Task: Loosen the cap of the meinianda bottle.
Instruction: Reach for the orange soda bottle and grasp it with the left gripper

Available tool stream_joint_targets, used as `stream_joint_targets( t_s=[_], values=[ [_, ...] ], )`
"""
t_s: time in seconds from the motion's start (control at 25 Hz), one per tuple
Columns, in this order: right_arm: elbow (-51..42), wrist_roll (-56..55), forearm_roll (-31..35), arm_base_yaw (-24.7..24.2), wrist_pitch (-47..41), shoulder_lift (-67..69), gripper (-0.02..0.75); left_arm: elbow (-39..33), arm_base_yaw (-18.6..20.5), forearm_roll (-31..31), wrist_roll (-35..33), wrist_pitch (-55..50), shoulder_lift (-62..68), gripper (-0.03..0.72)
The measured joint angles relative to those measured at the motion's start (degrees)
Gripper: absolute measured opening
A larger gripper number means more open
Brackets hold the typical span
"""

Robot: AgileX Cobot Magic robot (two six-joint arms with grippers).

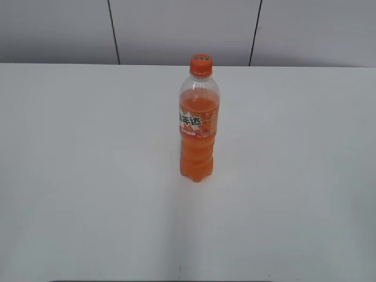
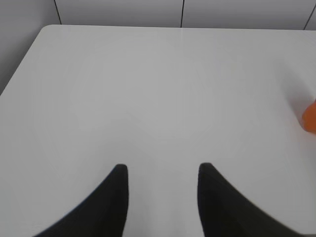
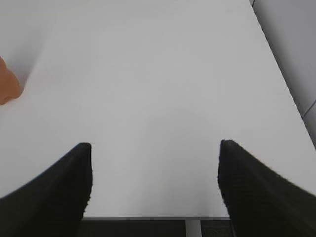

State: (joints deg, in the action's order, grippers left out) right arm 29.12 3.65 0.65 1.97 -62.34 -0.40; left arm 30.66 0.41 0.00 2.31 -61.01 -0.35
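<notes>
Now both our grippers hang parted and empty above the table.
Our left gripper (image 2: 160,170) gapes narrower than our right gripper (image 3: 155,148); the meinianda bottle (image 1: 198,126) stands upright mid-table (image 1: 88,176), its cap (image 1: 200,64) on, well apart from both.

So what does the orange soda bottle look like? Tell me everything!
The meinianda bottle is tall, clear plastic, filled most of the way with orange soda. Its orange cap is on, with a pale mark on top. An orange label with white-and-green Chinese characters wraps the upper body, and the waist below is ribbed. It stands upright, alone near the middle of the white table. Nothing touches it but the table. Each wrist view catches only an orange sliver of it at the edge.
</notes>
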Motion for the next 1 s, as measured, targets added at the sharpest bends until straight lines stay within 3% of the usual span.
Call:
stream_joint_targets(
  t_s=[1.0],
  values=[
    [0.0,0.0,0.0,0.0,0.0,0.0,0.592,0.0,0.0,0.6,0.0,0.0,0.0,0.247]
  ],
)
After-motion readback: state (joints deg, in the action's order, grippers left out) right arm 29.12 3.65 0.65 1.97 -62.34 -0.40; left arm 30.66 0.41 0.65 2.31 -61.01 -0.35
